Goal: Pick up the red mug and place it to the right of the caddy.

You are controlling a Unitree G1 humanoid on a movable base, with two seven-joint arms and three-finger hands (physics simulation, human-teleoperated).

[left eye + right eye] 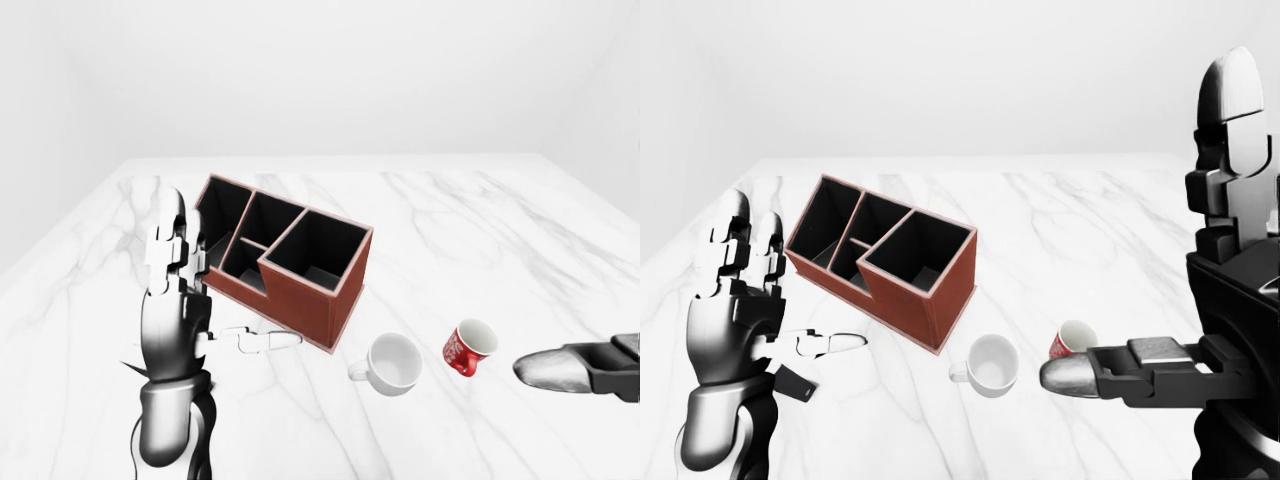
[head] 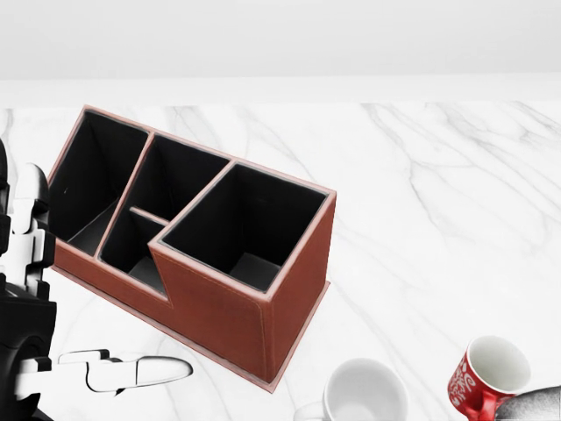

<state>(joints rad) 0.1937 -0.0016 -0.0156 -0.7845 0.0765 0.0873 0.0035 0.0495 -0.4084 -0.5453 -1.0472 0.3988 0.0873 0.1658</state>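
Note:
The red mug (image 1: 469, 348), with white lettering, stands upright on the marble, its mouth facing up. It is to the right of a white mug (image 1: 393, 363). The brown caddy (image 1: 290, 258) with black compartments stands skewed at the upper left of both mugs. My left hand (image 1: 212, 290) is open, its fingers upright left of the caddy and its thumb (image 1: 262, 341) pointing at the caddy's lower corner. My right hand (image 1: 1145, 238) is open too. Its thumb (image 1: 1070, 375) lies just below the red mug in the right-eye view and hides part of it.
Everything stands on a white marble table (image 1: 480, 220) whose far edge meets a plain white wall. The white mug (image 2: 364, 392) sits between the caddy's near corner and the red mug (image 2: 487, 375).

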